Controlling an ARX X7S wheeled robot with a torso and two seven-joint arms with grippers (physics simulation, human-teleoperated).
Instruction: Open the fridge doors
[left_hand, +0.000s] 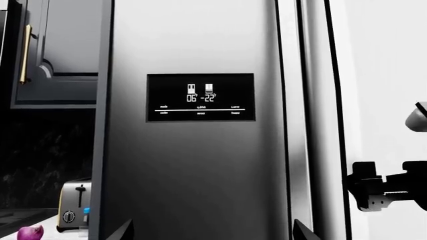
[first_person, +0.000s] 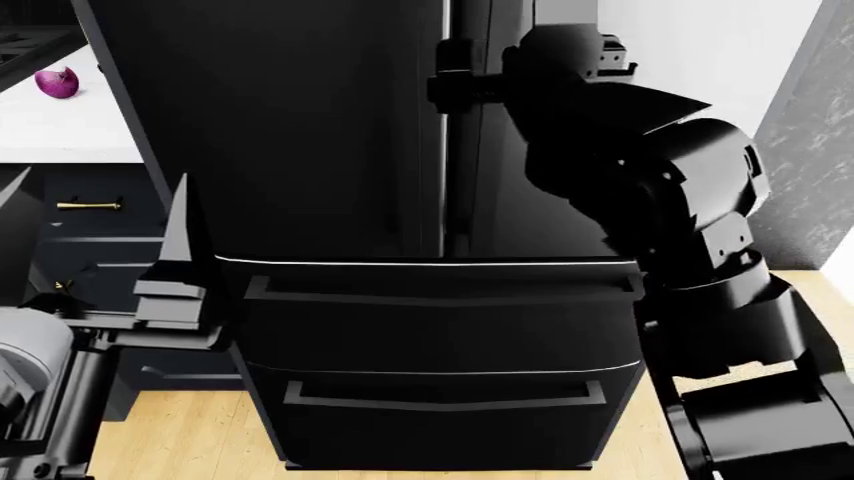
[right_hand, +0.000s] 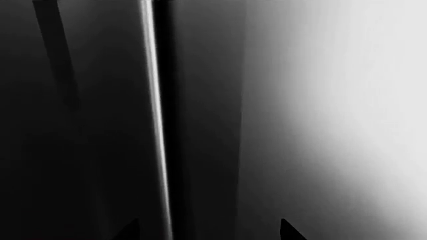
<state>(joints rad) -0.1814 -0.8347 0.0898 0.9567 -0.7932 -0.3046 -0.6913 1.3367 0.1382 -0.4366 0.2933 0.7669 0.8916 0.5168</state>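
Left wrist view: fridge doors (left_hand: 200, 150) shut, display panel (left_hand: 200, 97) on the left one, toaster (left_hand: 75, 205) and onion (left_hand: 31, 233) on the counter (left_hand: 20, 227), right claw (left_hand: 373, 192) at the handles; head view: left claw (first_person: 174, 280) low, apart from the doors, drawers (first_person: 441, 350) beneath; right wrist view: handle (right_hand: 155, 120) between spread tips; the left claw is open.

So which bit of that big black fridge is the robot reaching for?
Start at the tall black fridge. Between its two upper doors run slim vertical handles; the right gripper is at those. They stand upright, unlike the wide horizontal drawer handles below.
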